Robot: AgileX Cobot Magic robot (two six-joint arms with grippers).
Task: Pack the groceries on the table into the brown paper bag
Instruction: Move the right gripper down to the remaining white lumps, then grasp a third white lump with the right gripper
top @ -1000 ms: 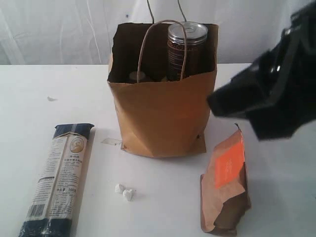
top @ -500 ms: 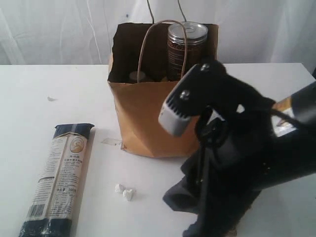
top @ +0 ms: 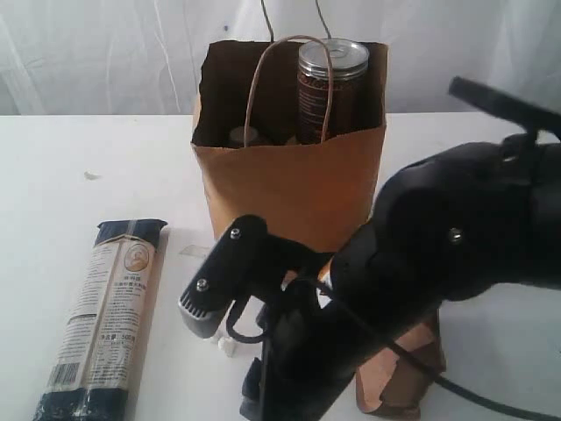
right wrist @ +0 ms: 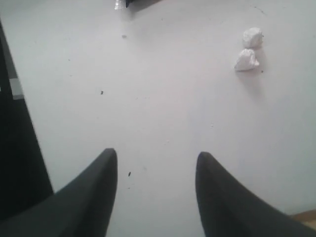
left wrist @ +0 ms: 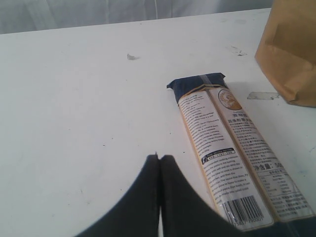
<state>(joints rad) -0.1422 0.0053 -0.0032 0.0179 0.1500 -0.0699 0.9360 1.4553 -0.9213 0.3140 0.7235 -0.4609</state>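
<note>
The brown paper bag (top: 289, 197) stands upright at the back of the white surface (top: 79, 132) with a tall metal-lidded jar (top: 332, 83) inside it. The long dark-blue pasta packet (top: 105, 320) lies flat on the left side, and the brown pouch (top: 419, 358) lies on the right, mostly hidden behind the black right arm (top: 438, 246). The right pincer (right wrist: 157, 153) has its fingers spread wide with nothing between them, above bare surface near two small white crumbs (right wrist: 248, 49), while the left pincer (left wrist: 158, 157) is pressed closed on nothing, well above the table and short of the pasta packet.
</note>
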